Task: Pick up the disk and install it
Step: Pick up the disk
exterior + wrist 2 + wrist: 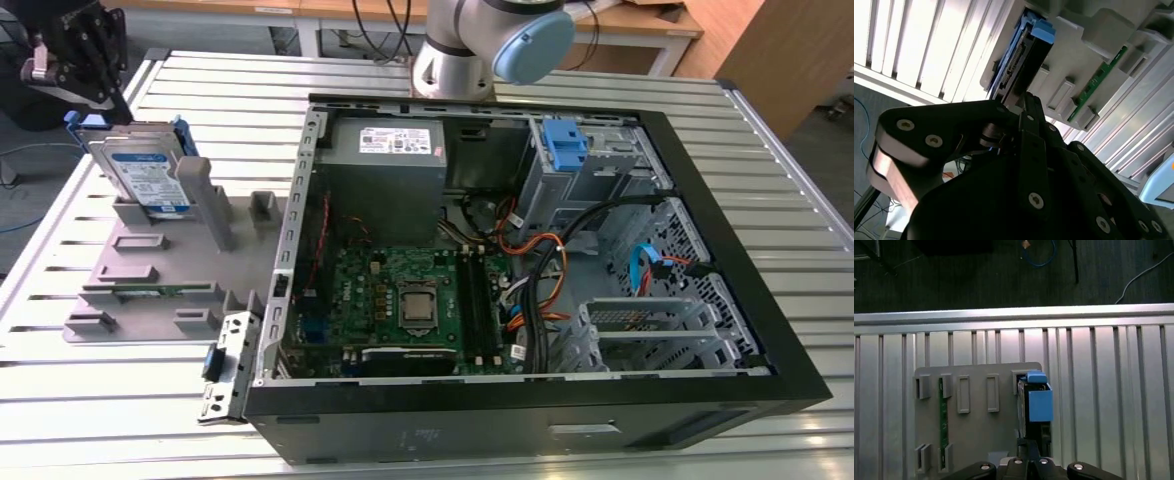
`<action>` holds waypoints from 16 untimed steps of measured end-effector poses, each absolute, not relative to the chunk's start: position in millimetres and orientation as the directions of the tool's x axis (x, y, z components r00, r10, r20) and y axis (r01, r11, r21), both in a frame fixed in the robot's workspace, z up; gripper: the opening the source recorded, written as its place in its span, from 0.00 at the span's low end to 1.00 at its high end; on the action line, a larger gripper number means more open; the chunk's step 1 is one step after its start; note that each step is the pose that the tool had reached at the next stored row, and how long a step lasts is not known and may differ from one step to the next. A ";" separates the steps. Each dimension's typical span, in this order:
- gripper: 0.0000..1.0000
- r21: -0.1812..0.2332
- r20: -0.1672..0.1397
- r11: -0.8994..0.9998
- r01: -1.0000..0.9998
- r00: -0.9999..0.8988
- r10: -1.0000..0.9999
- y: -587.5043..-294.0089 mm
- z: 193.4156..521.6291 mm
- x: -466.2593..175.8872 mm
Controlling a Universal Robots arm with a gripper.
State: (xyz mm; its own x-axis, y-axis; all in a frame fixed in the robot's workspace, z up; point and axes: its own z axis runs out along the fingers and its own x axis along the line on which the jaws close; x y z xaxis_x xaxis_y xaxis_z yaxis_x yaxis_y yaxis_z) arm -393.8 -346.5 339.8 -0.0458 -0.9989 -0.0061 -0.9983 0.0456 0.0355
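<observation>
One gripper (96, 98) hangs at the upper left of the exterior view, its fingers (1026, 450) pressed together and holding nothing, just above the disk (144, 178). The disk stands on edge in a slot of the grey holder (247, 260), with the open computer case (507, 435) toward the frame's right.

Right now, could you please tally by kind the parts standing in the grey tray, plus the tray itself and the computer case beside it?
Disk: 1
Green circuit strip: 1
Grey tray: 1
Open computer case: 1
Total: 4
</observation>
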 end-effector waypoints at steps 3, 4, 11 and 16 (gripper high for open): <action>0.11 0.036 -0.027 0.026 -0.999 -0.027 -0.999 -346.5 339.8 -393.8; 0.11 0.036 -0.032 0.023 -0.999 -0.024 -0.999 -346.5 339.9 -393.7; 0.11 0.036 -0.038 -0.016 -0.999 0.014 -0.999 -346.5 339.2 -393.8; 0.11 0.036 -0.041 -0.043 -0.998 0.042 -0.998 -346.6 338.7 -393.8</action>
State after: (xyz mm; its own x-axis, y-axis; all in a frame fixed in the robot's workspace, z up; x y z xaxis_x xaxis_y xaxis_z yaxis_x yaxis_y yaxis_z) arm -393.8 -346.6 338.7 0.0418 -0.9983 -0.0406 -0.9984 -0.0433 0.0361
